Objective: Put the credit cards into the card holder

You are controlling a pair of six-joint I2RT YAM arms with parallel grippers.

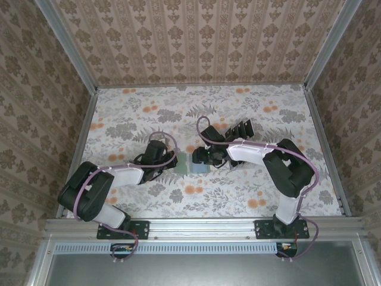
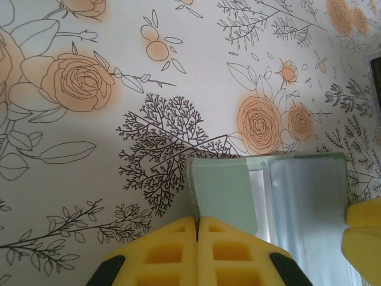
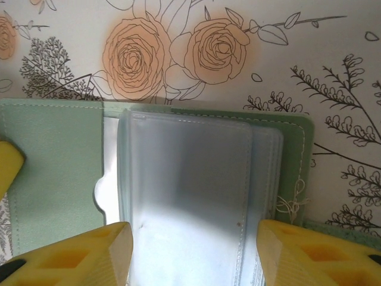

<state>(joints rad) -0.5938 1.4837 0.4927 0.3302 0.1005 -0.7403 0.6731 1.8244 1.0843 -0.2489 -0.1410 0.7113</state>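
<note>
Card holder [image 1: 189, 165] lies open on flowered bench [image 1: 137, 113], in middle, between both arms. Left tool [image 2: 196, 225] is pressed together, clamped on edge of green cover flap. Right tool [image 3: 190, 238] hangs over open holder, jaws apart, one at each side of clear plastic sleeves [image 3: 184, 173] inside it; whether jaws touch sleeves, cannot tell. Black credit cards [image 1: 240, 127] stand in row further back on bench, behind right arm, apart from holder.
</note>
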